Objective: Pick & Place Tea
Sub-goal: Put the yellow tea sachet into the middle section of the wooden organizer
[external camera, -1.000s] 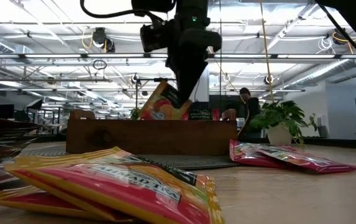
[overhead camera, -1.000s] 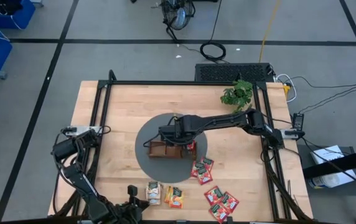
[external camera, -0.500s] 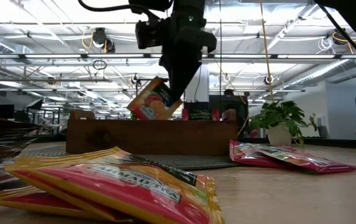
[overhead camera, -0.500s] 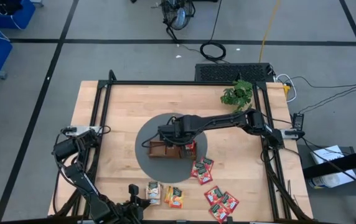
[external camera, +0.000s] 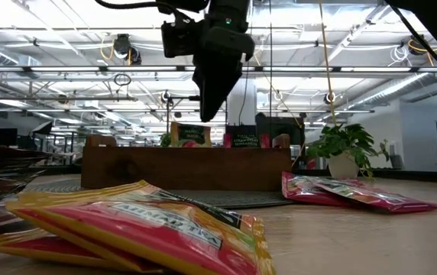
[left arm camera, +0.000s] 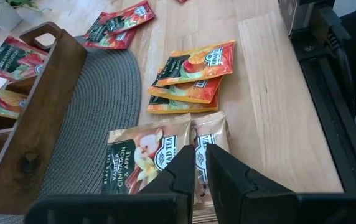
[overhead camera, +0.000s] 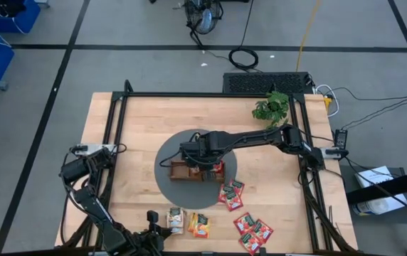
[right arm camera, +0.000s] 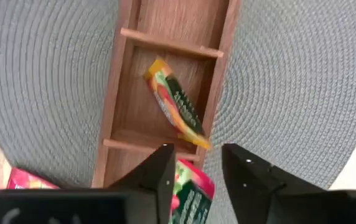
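One orange tea sachet [right arm camera: 175, 106] lies tilted in the middle compartment of the wooden tray [right arm camera: 122, 93], at the centre of the right wrist view, free of the right gripper [right arm camera: 196, 171], whose fingers stand apart and empty just above it. In the low view that gripper [external camera: 205, 107] hangs in the upper middle, clear above the tray [external camera: 186, 168], with the sachet's top edge [external camera: 190, 134] showing over the tray wall. A red sachet [right arm camera: 187, 190] sits in the neighbouring compartment. From above, the tray rests on the round grey mat [overhead camera: 166, 176] at the frame's centre. More sachets lie loose toward the lower middle and lower right of the table [overhead camera: 139, 121]. The left gripper [left arm camera: 200, 171] waits at the lower left, fingers nearly closed over beige sachets [left arm camera: 147, 152], apparently gripping nothing.
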Action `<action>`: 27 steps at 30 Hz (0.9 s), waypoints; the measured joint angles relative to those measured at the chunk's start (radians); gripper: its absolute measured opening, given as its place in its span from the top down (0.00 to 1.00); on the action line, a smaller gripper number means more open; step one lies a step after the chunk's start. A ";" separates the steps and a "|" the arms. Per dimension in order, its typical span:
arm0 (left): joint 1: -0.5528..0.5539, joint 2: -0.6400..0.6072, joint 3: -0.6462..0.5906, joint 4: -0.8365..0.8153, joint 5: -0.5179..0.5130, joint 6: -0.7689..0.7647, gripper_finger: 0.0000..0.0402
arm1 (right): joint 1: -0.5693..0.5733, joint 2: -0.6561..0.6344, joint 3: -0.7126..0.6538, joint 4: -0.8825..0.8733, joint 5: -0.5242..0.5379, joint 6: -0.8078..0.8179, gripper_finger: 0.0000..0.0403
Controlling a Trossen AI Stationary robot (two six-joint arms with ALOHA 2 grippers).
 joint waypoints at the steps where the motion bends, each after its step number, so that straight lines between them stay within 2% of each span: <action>1: -0.001 0.000 0.000 0.000 0.000 -0.002 0.88 | 0.000 0.000 0.000 0.018 0.000 0.003 0.66; 5: -0.005 0.000 0.000 0.000 0.001 -0.018 0.88 | 0.001 0.000 0.000 0.062 0.000 -0.006 0.63; 12: -0.009 0.000 0.000 0.000 0.004 -0.047 0.88 | 0.008 0.000 0.000 0.062 -0.005 -0.158 0.61; 18: -0.021 0.000 0.000 0.000 0.004 -0.067 0.88 | 0.005 -0.002 -0.020 0.112 -0.132 -0.210 0.62; 21: -0.025 0.000 0.000 0.000 0.003 -0.072 0.88 | 0.008 -0.002 -0.081 0.199 -0.111 -0.234 0.62; 27: -0.025 0.000 0.000 0.000 0.003 -0.077 0.88 | 0.002 -0.002 -0.120 0.202 -0.029 -0.237 0.62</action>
